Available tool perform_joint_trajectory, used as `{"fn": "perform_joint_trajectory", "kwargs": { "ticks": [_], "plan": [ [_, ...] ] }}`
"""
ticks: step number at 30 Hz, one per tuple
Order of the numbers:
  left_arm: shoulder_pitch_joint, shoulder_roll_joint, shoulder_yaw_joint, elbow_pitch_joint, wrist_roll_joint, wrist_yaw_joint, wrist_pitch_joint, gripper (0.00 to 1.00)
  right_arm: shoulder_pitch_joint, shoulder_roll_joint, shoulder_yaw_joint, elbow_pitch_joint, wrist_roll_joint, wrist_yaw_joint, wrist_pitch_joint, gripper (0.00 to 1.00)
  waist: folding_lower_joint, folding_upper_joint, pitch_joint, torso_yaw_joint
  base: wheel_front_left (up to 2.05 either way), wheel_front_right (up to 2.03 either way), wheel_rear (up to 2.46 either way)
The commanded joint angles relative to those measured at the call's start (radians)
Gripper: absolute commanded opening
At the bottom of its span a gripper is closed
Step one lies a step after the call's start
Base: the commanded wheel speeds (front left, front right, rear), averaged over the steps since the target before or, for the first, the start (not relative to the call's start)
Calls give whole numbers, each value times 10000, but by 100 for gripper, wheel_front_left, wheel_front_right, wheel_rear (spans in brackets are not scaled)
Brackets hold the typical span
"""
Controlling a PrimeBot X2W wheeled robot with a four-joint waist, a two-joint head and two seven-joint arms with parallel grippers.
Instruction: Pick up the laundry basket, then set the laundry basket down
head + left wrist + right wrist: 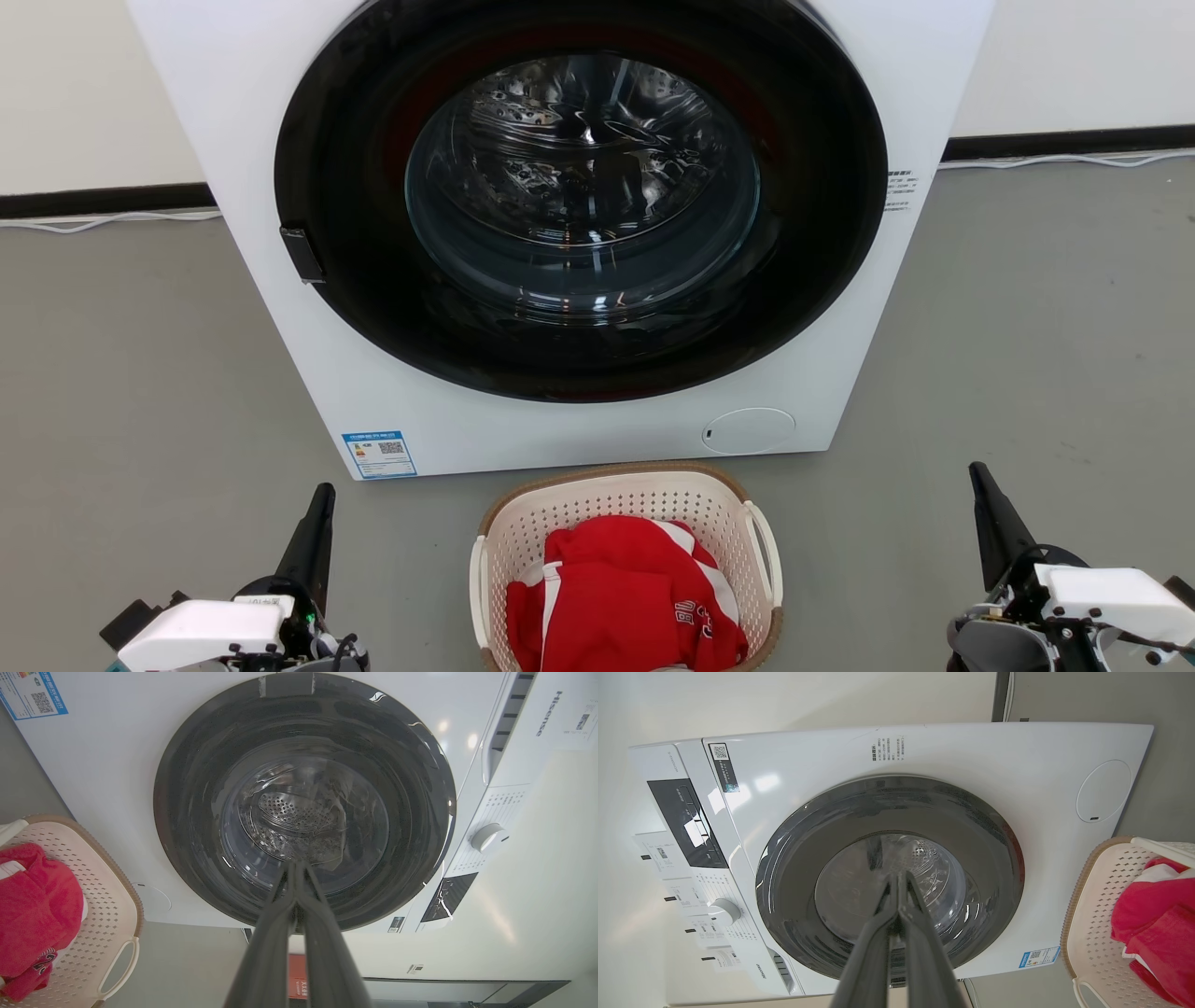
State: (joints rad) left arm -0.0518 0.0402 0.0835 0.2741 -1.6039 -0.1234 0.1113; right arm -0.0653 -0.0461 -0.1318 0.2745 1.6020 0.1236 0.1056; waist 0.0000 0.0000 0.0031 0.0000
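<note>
We have not started: the basket [611, 499] sits on the floor [140, 373] before the washer [560, 429]. Our left gripper [323, 497] and right gripper [977, 474] flank it, both clenched and empty, well apart from its handles [767, 551].

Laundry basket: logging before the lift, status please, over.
Left pincer and right pincer shut, empty, flanking the laundry basket. Basket on floor before the washing machine, red garment inside. Nothing between pincers and basket.

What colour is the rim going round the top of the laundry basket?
Brown, on the laundry basket; the head view shows it best.
</note>
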Motion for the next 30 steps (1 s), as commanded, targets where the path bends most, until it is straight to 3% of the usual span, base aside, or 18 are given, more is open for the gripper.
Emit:
{"fn": "perform_joint_trajectory", "kwargs": {
  "ticks": [1, 30],
  "plan": [
    [-561, 100, 299, -292, -51, -73, 16, 0, -426, -41, 184, -297, 70, 71, 74, 0, 0, 0, 0, 0, 0, 0, 0],
    [-561, 100, 299, -292, -51, -73, 16, 0, -426, -41, 184, -297, 70, 71, 74, 0, 0, 0, 0, 0, 0, 0, 0]
  ]
}}
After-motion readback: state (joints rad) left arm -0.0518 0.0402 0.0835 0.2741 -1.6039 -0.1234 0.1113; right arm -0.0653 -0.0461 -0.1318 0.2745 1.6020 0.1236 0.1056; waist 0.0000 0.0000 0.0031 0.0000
